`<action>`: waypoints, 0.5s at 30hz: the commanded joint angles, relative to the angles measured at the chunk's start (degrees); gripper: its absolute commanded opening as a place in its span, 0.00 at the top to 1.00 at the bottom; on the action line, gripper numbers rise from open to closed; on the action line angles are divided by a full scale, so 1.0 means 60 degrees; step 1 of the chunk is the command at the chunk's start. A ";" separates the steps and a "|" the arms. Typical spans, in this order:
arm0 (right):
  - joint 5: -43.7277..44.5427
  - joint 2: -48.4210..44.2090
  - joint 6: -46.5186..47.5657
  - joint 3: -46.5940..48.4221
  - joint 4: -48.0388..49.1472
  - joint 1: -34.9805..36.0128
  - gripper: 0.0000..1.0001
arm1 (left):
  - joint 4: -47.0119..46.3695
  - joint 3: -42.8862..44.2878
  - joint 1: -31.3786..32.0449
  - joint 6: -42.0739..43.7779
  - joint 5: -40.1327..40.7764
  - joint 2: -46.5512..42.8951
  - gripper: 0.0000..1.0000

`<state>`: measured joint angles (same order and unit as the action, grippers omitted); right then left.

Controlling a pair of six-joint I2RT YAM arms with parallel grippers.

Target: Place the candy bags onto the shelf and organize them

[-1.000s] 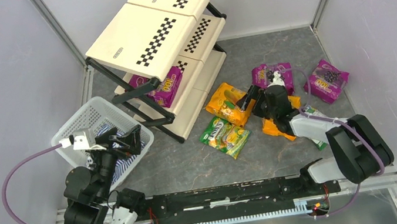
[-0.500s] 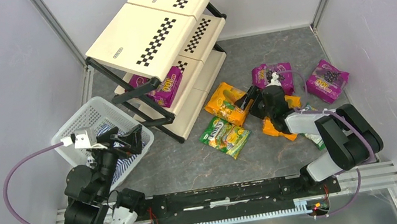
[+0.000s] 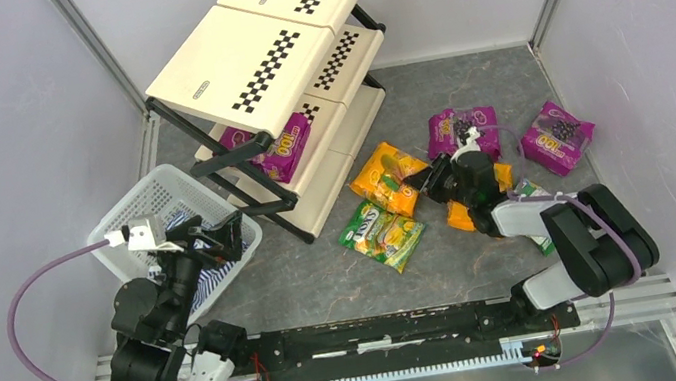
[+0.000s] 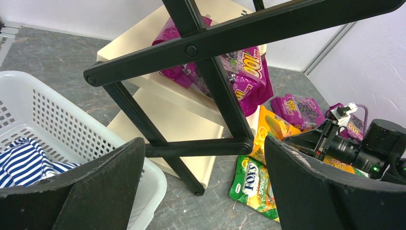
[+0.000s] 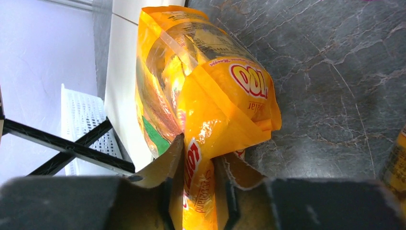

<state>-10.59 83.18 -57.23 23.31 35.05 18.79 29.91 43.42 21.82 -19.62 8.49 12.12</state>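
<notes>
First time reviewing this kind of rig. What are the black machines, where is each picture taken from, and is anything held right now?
Two robot arms are bolted at the near edge of a grey table. The overhead view shows everything: the shelf, a white basket with striped cloth, and candy bags lying around. The other two views come from cameras on the wrists. The right gripper pinches an orange candy bag; the left gripper hovers open near the basket, holding nothing.
</notes>
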 commanded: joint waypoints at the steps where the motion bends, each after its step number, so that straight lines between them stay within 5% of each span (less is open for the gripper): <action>1: -0.0699 -0.0488 -0.0149 -0.0260 0.0008 -0.0229 0.78 | -0.0262 0.0015 -0.0066 0.0413 -0.0136 0.0112 0.00; 8: -0.1266 -0.1145 -0.0228 -0.0236 -0.0560 -0.0533 0.92 | -0.0254 0.0015 -0.0065 0.0413 -0.0174 0.0162 0.00; 15: -0.2033 -0.1265 -0.0807 0.0347 -0.0612 -0.0538 0.94 | -0.0282 0.0000 -0.0073 0.0409 -0.0245 0.0164 0.00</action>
<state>-18.15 77.28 -59.09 21.82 30.04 15.51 29.89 43.42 21.82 -19.62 8.36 12.38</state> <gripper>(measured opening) 0.103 0.997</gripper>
